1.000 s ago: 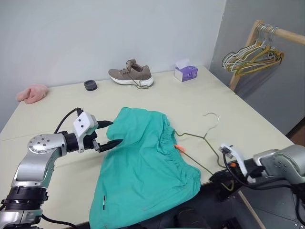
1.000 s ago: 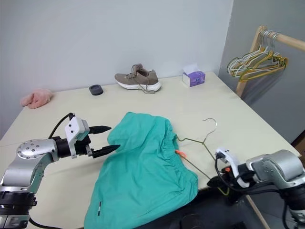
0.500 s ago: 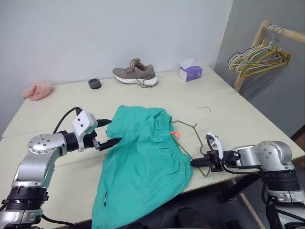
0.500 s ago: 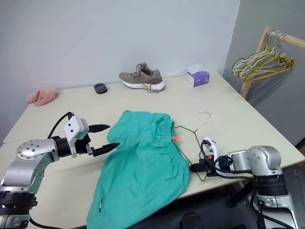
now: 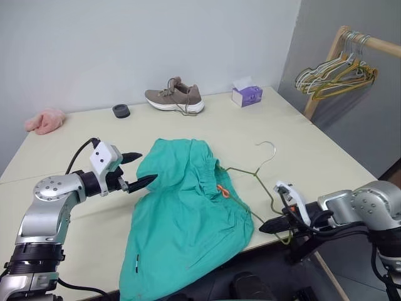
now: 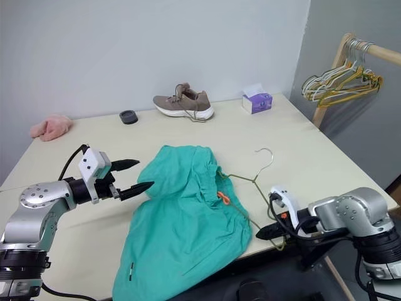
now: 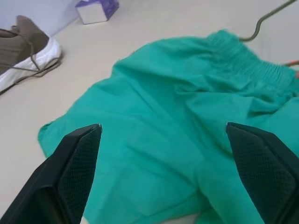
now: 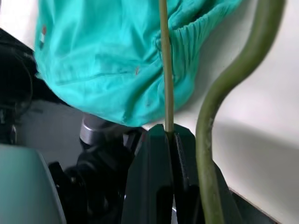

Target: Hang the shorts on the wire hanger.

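Your right claw (image 6: 266, 232) stays pinched on the wire hanger (image 6: 254, 182) at the counter (image 6: 301, 157) edge; since a second ago the hanger has slid leftward, its bar running into the shorts' waist opening. Your left claw (image 6: 141, 175) stays spread at the shorts' left edge.

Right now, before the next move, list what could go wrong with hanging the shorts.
1. The right end effector pinches only a thin wire of the hanger near the table edge; the hanger may twist or slip free.
2. Part of the hanger is tucked into the shorts; pulling could drag them off the near edge, where they already overhang.
3. The left end effector is open beside the shorts, gripping nothing, so the cloth may bunch.
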